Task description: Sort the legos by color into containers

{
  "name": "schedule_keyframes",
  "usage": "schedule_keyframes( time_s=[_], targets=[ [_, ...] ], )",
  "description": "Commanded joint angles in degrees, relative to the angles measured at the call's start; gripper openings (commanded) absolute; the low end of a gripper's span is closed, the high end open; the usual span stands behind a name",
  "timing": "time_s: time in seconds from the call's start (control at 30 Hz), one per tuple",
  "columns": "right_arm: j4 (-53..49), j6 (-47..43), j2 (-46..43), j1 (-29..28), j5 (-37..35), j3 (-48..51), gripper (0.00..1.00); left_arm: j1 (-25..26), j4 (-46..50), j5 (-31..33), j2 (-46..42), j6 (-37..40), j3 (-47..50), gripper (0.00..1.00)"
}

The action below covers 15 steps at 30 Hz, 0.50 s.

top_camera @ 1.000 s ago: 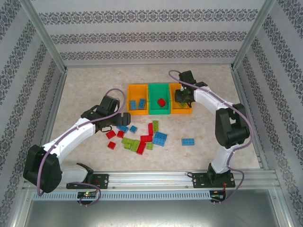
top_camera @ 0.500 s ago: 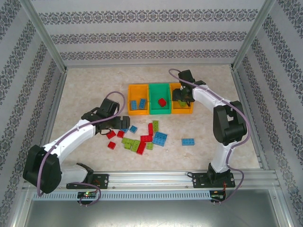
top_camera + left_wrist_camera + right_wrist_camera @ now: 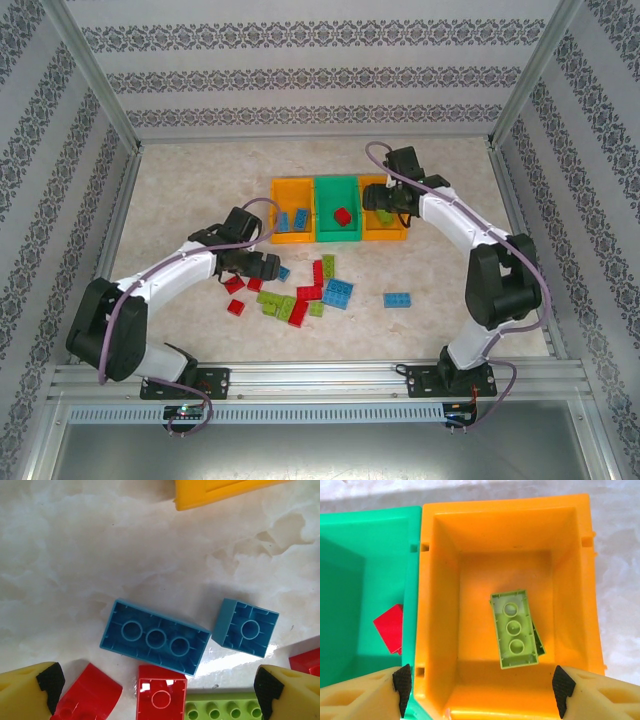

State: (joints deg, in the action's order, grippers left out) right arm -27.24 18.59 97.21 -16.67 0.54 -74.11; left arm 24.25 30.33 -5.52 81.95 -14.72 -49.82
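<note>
a light green lego (image 3: pixel 514 630) lies studs-down on top of another green lego in the right orange container (image 3: pixel 438 605), at 12 o'clock from the right gripper (image 3: pixel 482 687), whose fingers stand wide apart and hold nothing.
a red lego (image 3: pixel 390 627) sits in the green container (image 3: pixel 370 545) at 9 o'clock of that one. by the loose pile on the table (image 3: pixel 200 190), the left gripper (image 3: pixel 157 685) is spread open and empty, with a long blue lego (image 3: pixel 155 637) at its 12 o'clock and a small blue lego (image 3: pixel 246 627) near 2 o'clock, both upside down.
</note>
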Motion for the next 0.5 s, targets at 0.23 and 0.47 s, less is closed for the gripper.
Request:
schedule_keyframes(
  time_s=[0.23, 0.47],
  targets=[
    [2.42, 1.19, -4.68, -1.62, 0.17, 5.52, 0.79, 7.0, 1.31, 0.72, 4.38, 4.06, -6.51, 0.94],
    [2.72, 1.31, -5.44, -1.31, 0.28, 7.02, 0.79, 8.97, 0.37, 0.72, 7.13, 3.73, -7.13, 0.87]
  ],
)
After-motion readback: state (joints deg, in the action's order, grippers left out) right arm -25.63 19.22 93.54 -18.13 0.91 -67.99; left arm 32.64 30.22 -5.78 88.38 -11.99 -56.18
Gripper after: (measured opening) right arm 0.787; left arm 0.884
